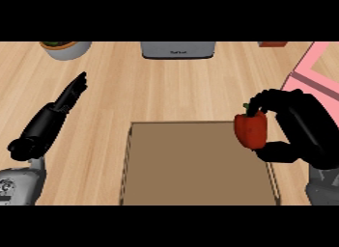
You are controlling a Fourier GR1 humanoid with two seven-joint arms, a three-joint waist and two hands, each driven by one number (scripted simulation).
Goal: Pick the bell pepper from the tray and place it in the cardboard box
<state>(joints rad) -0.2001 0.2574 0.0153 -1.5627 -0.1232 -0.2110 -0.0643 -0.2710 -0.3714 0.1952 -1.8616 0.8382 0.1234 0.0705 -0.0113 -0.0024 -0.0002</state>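
My right hand [311, 130] is curled round the bell pepper [251, 130], fingers [272, 99] hooked over its top by the small green stem and thumb tucked under its base, so the pepper sits pinched between them. The pepper is glossy red, blocky and lobed, tapering a little toward the bottom, and it hangs over the right edge of the tray, just inside the rim. The tray is a plain brown rectangle with thin walls and a flat, matte floor, open at the top. My left hand [70, 94] lies off to the left of the tray, fingers straight and together, holding nothing, well apart from the pepper. The table [122, 91] is pale wood with long, fine grain. At the far right is the pink cardboard box, smooth with a raised lip. Along the far edge stand a round grey pot [66, 49] with a plant and a grey metal toaster [177, 50] with rounded corners.
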